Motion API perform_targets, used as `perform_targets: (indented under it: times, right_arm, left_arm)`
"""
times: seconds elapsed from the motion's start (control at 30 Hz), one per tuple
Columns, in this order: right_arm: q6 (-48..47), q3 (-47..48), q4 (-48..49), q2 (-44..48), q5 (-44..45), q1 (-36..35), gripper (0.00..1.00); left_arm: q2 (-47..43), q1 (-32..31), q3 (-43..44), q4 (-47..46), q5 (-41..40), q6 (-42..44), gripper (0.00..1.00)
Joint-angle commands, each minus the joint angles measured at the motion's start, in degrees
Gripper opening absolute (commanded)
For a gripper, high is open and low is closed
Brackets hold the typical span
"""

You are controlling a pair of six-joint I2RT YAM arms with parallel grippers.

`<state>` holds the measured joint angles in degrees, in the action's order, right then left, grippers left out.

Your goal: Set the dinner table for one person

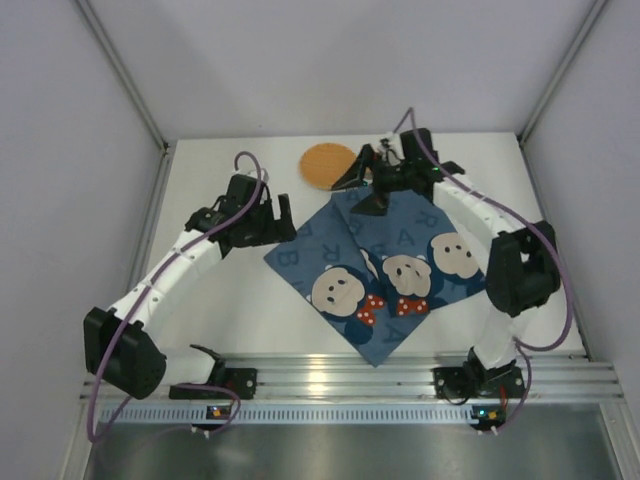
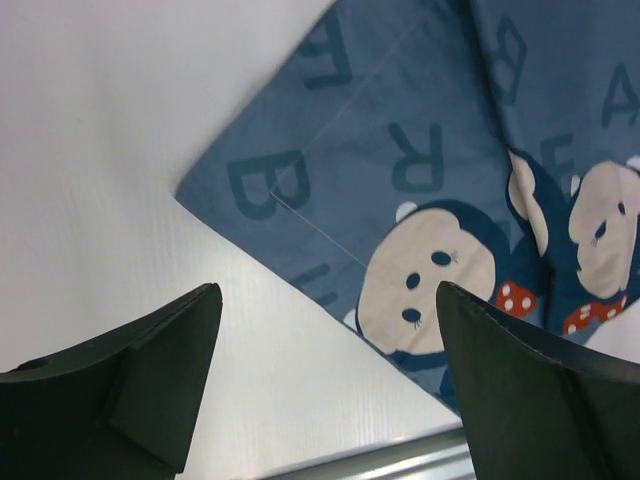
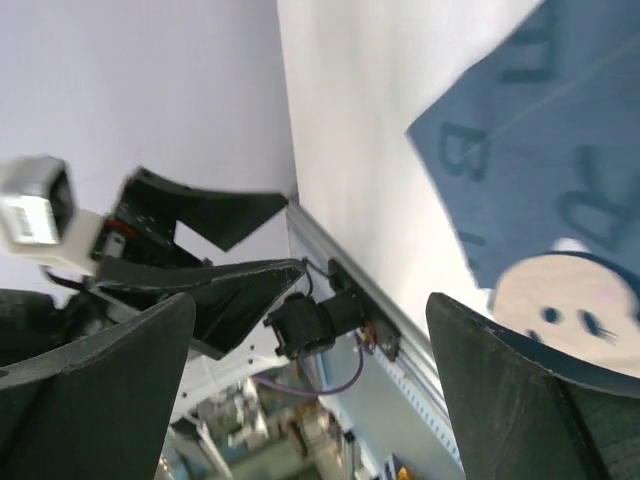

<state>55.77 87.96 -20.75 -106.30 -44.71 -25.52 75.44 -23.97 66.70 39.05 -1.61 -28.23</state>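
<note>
top external: left gripper (image 1: 288,218) and right gripper (image 1: 362,185) spread wide, seemingly hovering at placemat (image 1: 400,250) edges.

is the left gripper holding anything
No, the left gripper is open, with only bare table and the placemat corner showing between its fingers.

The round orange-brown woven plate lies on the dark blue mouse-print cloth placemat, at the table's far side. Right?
No: the woven plate lies on the white tabletop beside that placemat, at the far side, as the top external view shows.
</note>
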Motion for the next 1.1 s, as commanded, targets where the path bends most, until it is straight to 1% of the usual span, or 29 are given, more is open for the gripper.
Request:
perform_targets:
  times: [0.0,0.03,0.07,0.1,0.17,0.2,0.23,0.27,0.4,0.5,0.6,0.63,0.7,0.77,0.83,0.87,0.9,0.93,1.0,1.03,1.07]
  right_arm:
    - [-5.9,-6.64,-1.64,9.78,1.11,11.26,0.99]
    - [-8.37,-7.45,-6.79,12.06,2.25,13.63,0.99]
    - [-10.83,-8.06,-9.72,12.87,5.65,17.92,0.99]
    - [-15.38,-8.77,-13.49,13.48,7.69,20.05,0.99]
    - [-19.19,-9.65,-20.95,14.28,13.3,25.05,0.99]
    - [-21.73,-11.13,-22.56,14.45,14.72,27.08,0.99]
    - [-22.62,-12.1,-23.62,14.8,17.7,29.45,0.98]
    - [-23.24,-13.16,-25.2,14.98,19.03,30.34,0.98]
    - [-25.17,-19.92,-24.95,15.69,23.17,33.25,0.98]
    - [-26.67,-21.51,-24.86,15.07,24.84,33.69,0.97]
    - [-27.9,-21.61,-24.86,14.28,27.04,33.87,0.97]
    - [-28.25,-21.52,-24.95,13.93,27.74,33.95,0.97]
    - [-28.96,-21.17,-24.95,13.49,29.58,34.31,0.97]
    - [-29.22,-21.08,-24.78,12.26,31.6,34.48,0.97]
    - [-29.4,-21.17,-24.43,10.51,33.01,34.48,0.96]
    - [-29.57,-21.25,-24.16,9.98,34.15,34.48,0.96]
    - [-29.58,-21.6,-23.72,9.45,34.68,34.48,0.96]
    - [-29.66,-21.78,-23.63,8.66,36.17,34.48,0.96]
    - [-30.1,-22.31,-22.93,7.96,38.02,34.48,0.96]
    - [-30.1,-22.48,-22.75,7.26,40.03,34.4,0.96]
    - [-30.28,-22.57,-22.67,6.9,40.92,34.48,0.96]
  left_arm:
    - [-0.3,-3.96,-4.36,0.68,5.46,-2.79,0.93]
    - [0.14,-5.29,-5.16,-0.45,6.34,-3.41,0.94]
    - [0.76,-6.69,-5.96,-1.16,7.05,-3.59,0.94]
    - [2.59,-9.49,-7.18,-1.43,7.4,-3.85,0.94]
    - [5.06,-12.58,-8.16,-1.52,6.97,-5.6,0.95]
    - [7.77,-13.12,-8.25,-1.52,7.23,-6.31,0.95]
    - [9.1,-13.73,-8.25,-2.13,7.67,-7.79,0.95]
    - [10.33,-15.13,-8.51,-2.66,7.67,-8.5,0.95]
    - [17.09,-17.95,-9.3,-7.05,9.51,-11.58,0.94]
    - [21.39,-20.06,-7.9,-8.54,9.34,-13.08,0.94]
    - [25.35,-21.29,-5.62,-7.85,8.73,-12.99,0.94]
    - [25.98,-21.38,-5.18,-7.67,8.55,-12.91,0.93]
    - [27.56,-21.56,-4.38,-7.67,8.64,-12.82,0.87]
    - [28.09,-21.56,-3.95,-8.2,8.9,-12.55,0.8]
    - [28.71,-21.56,-3.68,-8.28,8.99,-12.2,0.58]
    - [28.89,-21.56,-3.16,-8.29,8.99,-12.2,0.51]
    - [28.97,-21.56,-2.98,-8.11,9.08,-11.85,0.37]
    - [29.15,-21.47,-2.71,-7.85,9.08,-11.76,0.31]
    - [29.24,-21.39,-1.84,-7.32,8.99,-11.24,0.23]
    - [29.24,-21.39,-1.57,-6.97,8.73,-10.97,0.09]
    - [29.15,-21.39,-1.13,-6.1,8.38,-10.88,0.02]
